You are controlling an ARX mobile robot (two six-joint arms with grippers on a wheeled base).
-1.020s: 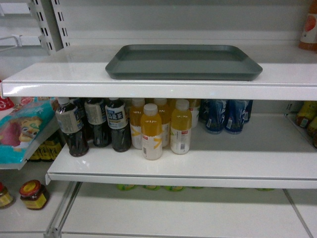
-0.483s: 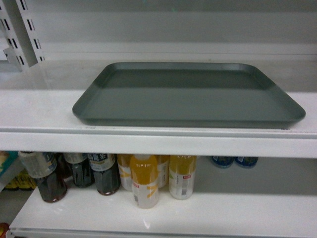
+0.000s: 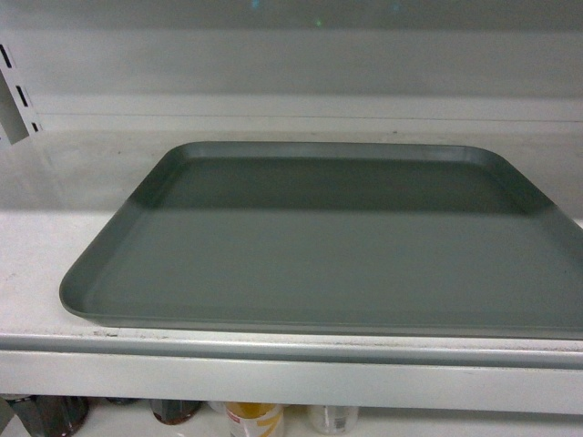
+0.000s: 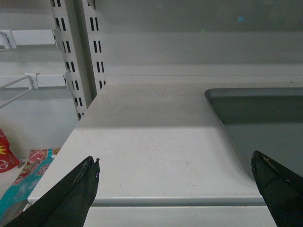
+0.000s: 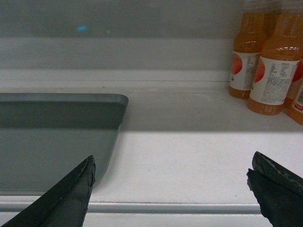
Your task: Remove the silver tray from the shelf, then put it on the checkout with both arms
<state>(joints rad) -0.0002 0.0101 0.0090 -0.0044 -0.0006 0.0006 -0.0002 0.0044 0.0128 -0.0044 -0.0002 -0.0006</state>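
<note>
The left gripper (image 4: pixel 175 189) hangs with its black jaws spread wide and nothing between them, poised just in front of the shelf (image 4: pixel 156 142), one fingertip over the bare white board and the other near the left edge of the silver tray (image 4: pixel 265 118). The right gripper (image 5: pixel 170 189) is likewise spread and empty-handed, its left finger in front of the tray's right edge and its other finger out over open shelf. Neither gripper touches the tray. Seen from the head camera, the silver tray (image 3: pixel 319 237) lies flat on the white shelf (image 3: pixel 55 228), its long side parallel to the silvery-grey front lip (image 3: pixel 291 350) and its near rim sitting just behind that lip; its right end runs out of the picture. Neither arm shows in that view. Orange drink bottles (image 5: pixel 270 61) stand upright at the back right of the same shelf, well apart from the tray. A slotted white upright (image 4: pixel 78 56) rises at the shelf's left end, with colourful packets (image 4: pixel 23 175) lower down beyond it. Below the front lip, the lower parts of several bottles (image 3: pixel 255 419) peek out from the shelf underneath.
</note>
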